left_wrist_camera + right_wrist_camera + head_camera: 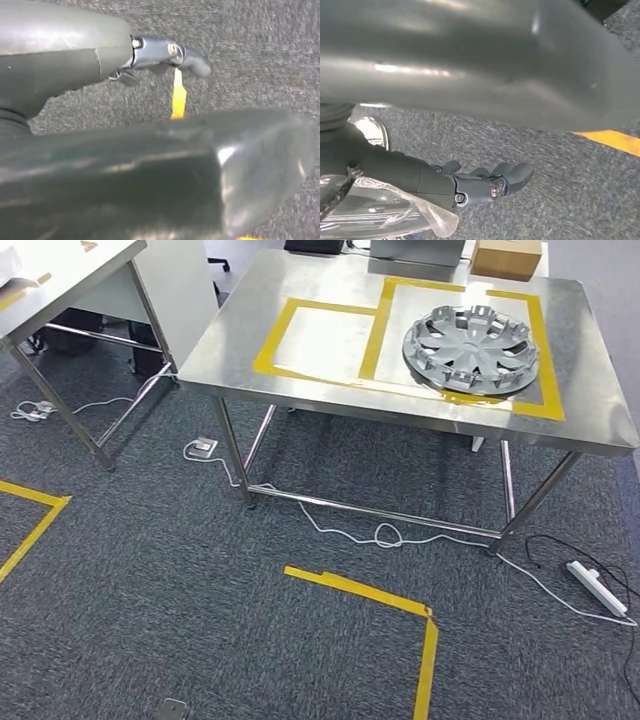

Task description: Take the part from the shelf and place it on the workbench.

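Steel workbench (249,350) under grey part (470,348)

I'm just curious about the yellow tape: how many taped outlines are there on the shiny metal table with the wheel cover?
2. The smaller yellow tape rectangle lies bare toward the steel table's left; the larger, adjoining it on the right, holds the grey plastic wheel cover.

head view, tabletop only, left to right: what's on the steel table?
Small yellow tape square → large yellow tape rectangle with the grey wheel cover lying inside it, all on the steel table. The cardboard box sits at the far edge, above the cover's right part.
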You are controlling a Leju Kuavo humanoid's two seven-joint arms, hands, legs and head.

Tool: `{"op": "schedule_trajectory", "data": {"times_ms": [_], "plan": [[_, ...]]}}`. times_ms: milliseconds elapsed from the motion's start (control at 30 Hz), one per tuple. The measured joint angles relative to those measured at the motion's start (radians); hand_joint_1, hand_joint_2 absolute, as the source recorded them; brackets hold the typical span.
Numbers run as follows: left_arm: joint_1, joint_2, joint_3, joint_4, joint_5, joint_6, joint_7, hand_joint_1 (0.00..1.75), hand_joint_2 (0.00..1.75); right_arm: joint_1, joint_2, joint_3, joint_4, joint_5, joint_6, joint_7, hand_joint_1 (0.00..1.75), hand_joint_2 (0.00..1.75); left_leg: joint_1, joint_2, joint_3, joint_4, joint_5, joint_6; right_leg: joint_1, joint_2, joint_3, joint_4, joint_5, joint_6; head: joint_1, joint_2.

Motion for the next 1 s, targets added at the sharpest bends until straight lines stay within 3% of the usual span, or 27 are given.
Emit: {"op": "schedule_trajectory", "data": {"times_ms": [33,67,100,133,200,267,300,367,433,533,567,600,633,700,767,800,900,933,1000], "plan": [[0.000,0.000,0.000,0.000,0.000,0.000,0.000,0.00,0.00,0.000,-0.001,0.000,0.000,0.002,0.000,0.000,0.00,0.00,0.000,0.000,-0.012,0.003,0.007,0.000,-0.002,0.001,-0.017,0.064,-0.029,0.004,0.000,0.000],[0.000,-0.001,0.000,0.000,0.001,0.000,0.000,0.00,0.00,0.000,-0.002,0.001,0.000,0.005,0.000,0.000,0.00,0.00,0.000,0.001,-0.024,0.007,0.014,-0.002,-0.004,0.001,-0.022,0.107,-0.037,0.007,0.000,0.000],[0.000,-0.001,0.000,0.000,0.001,0.000,0.000,0.00,0.00,0.000,-0.003,0.001,0.000,0.006,0.000,0.000,0.00,0.00,0.001,0.001,-0.037,0.012,0.019,-0.004,-0.006,0.001,-0.013,0.118,-0.024,0.010,0.000,0.000],[0.000,-0.002,0.000,0.000,0.001,0.000,0.000,0.00,0.00,0.000,-0.004,0.001,0.000,0.008,0.000,0.000,0.00,0.00,0.002,0.001,-0.049,0.019,0.024,-0.007,-0.008,0.001,0.016,0.087,0.006,0.013,0.001,0.000],[0.000,-0.003,-0.001,0.000,0.004,0.000,0.000,0.00,0.00,-0.001,-0.007,0.002,0.000,0.011,0.000,0.000,0.00,0.00,0.004,-0.001,-0.072,0.035,0.031,-0.015,-0.013,0.004,0.109,-0.047,0.054,0.019,0.001,0.000],[0.000,-0.003,-0.001,0.000,0.007,0.003,-0.001,0.00,0.00,-0.003,-0.007,0.003,0.000,0.015,0.001,-0.001,0.00,0.00,0.002,-0.002,-0.089,0.051,0.039,-0.026,-0.014,0.011,0.177,-0.154,0.054,0.018,0.001,0.000],[0.000,-0.003,-0.001,0.000,0.008,0.004,-0.002,0.00,0.00,-0.004,-0.008,0.004,0.000,0.017,0.001,-0.001,0.00,0.00,0.000,-0.003,-0.095,0.054,0.045,-0.031,-0.013,0.014,0.186,-0.172,0.046,0.015,0.001,0.000],[0.001,-0.002,-0.001,0.000,0.009,0.005,-0.003,0.00,0.00,-0.003,-0.008,0.005,0.001,0.022,0.001,-0.002,0.00,0.00,0.002,-0.004,-0.103,0.059,0.052,-0.042,-0.012,0.011,0.171,-0.176,0.053,-0.001,0.001,0.000],[0.004,-0.001,-0.001,0.000,0.009,0.002,-0.003,0.00,0.00,-0.002,-0.008,0.006,0.001,0.025,0.001,-0.002,0.00,0.00,0.004,-0.004,-0.121,0.095,0.009,-0.053,-0.013,0.005,0.154,-0.177,0.066,-0.024,-0.002,0.000],[0.004,-0.001,-0.001,0.000,0.009,-0.002,-0.003,0.00,0.00,-0.002,-0.011,0.009,0.001,0.029,0.001,-0.004,0.00,0.00,0.010,-0.003,-0.169,0.269,-0.120,-0.063,-0.007,-0.006,0.131,-0.176,0.089,-0.046,-0.008,0.000],[0.005,-0.001,-0.001,0.000,0.009,-0.003,-0.003,0.00,0.00,-0.002,-0.012,0.010,0.001,0.031,0.001,-0.004,0.00,0.00,0.011,-0.003,-0.175,0.319,-0.137,-0.064,-0.004,-0.010,0.122,-0.175,0.097,-0.048,-0.008,0.000],[0.005,-0.001,-0.001,0.000,0.010,-0.004,-0.003,0.00,0.00,-0.002,-0.013,0.010,0.001,0.033,0.001,-0.005,0.00,0.00,0.011,-0.003,-0.168,0.338,-0.132,-0.063,-0.001,-0.013,0.112,-0.173,0.103,-0.049,-0.008,0.000],[0.006,-0.001,-0.001,0.000,0.010,-0.004,-0.003,0.00,0.00,-0.002,-0.014,0.010,0.001,0.035,0.001,-0.006,0.00,0.00,0.011,-0.003,-0.143,0.318,-0.111,-0.060,0.002,-0.015,0.102,-0.170,0.109,-0.049,-0.008,0.000],[0.006,0.000,-0.001,0.000,0.010,-0.004,-0.003,0.00,0.00,-0.002,-0.014,0.011,0.001,0.038,0.000,-0.007,0.00,0.00,0.007,-0.002,-0.053,0.188,-0.061,-0.046,0.007,-0.017,0.088,-0.165,0.118,-0.048,-0.008,0.000],[0.005,0.001,-0.001,0.000,0.010,-0.004,-0.005,0.00,0.00,-0.002,-0.014,0.012,0.002,0.039,0.000,-0.008,0.00,0.00,0.000,0.001,0.023,0.063,-0.044,-0.032,0.009,-0.019,0.079,-0.161,0.128,-0.040,-0.007,0.000],[0.005,0.002,-0.001,0.000,0.010,-0.004,-0.005,0.00,0.00,-0.002,-0.014,0.012,0.002,0.039,0.000,-0.008,0.00,0.00,-0.003,0.002,0.036,0.035,-0.045,-0.027,0.008,-0.021,0.076,-0.160,0.133,-0.035,-0.007,0.000],[0.006,0.001,-0.001,0.000,0.011,-0.004,-0.006,0.00,0.00,-0.002,-0.014,0.013,0.003,0.040,0.000,-0.009,0.00,0.00,-0.002,0.002,0.027,0.014,-0.030,-0.015,0.006,-0.020,0.060,-0.151,0.134,-0.017,-0.007,0.000],[0.006,0.001,-0.001,0.000,0.012,-0.004,-0.007,0.00,0.00,-0.002,-0.014,0.013,0.003,0.040,0.000,-0.009,0.00,0.00,0.000,0.003,0.021,0.009,-0.022,-0.009,0.006,-0.015,0.047,-0.129,0.113,-0.012,-0.006,0.000],[0.006,0.001,-0.001,0.000,0.013,-0.004,-0.009,0.00,0.00,-0.002,-0.015,0.013,0.003,0.042,0.000,-0.009,0.00,0.00,0.001,0.002,0.003,0.006,-0.005,-0.001,0.002,-0.003,0.003,-0.025,0.040,-0.003,-0.004,0.000]]}}
